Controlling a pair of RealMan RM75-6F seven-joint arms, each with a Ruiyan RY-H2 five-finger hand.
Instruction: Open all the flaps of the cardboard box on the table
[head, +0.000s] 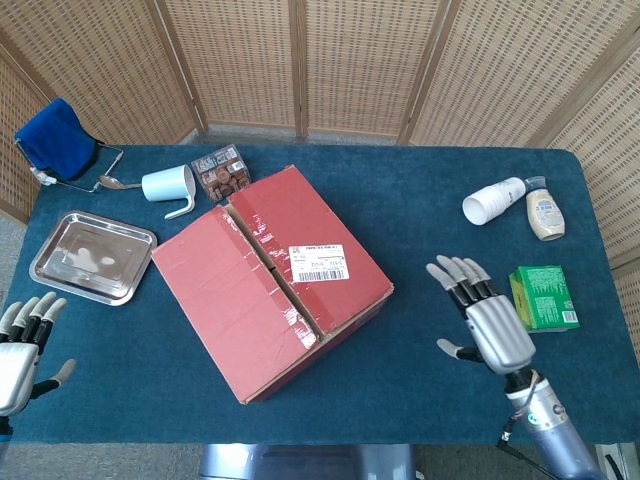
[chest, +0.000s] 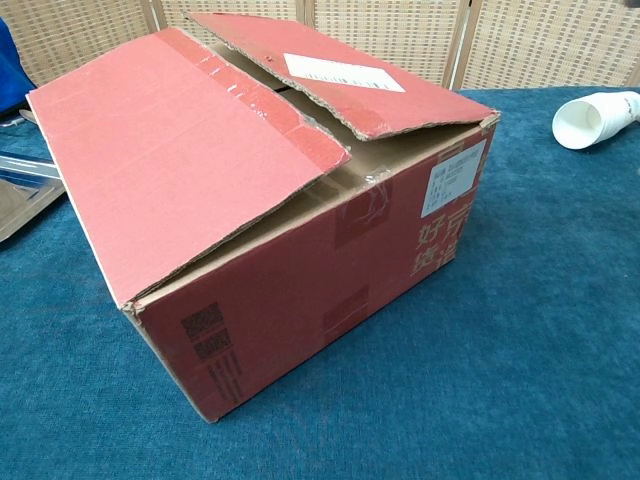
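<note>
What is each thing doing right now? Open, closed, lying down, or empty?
cardboard box: top flaps down, ajar at the seam, tape split
left hand: open, holding nothing
right hand: open, holding nothing, apart from the box
metal tray: empty
white mug: lying on its side
paper cups: lying on their side
bottle: lying down

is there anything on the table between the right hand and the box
Nothing visible. In the head view only bare blue table lies between the open right hand and the red cardboard box. The green packet sits on the hand's far side, and the white cups and bottle lie further back.
</note>
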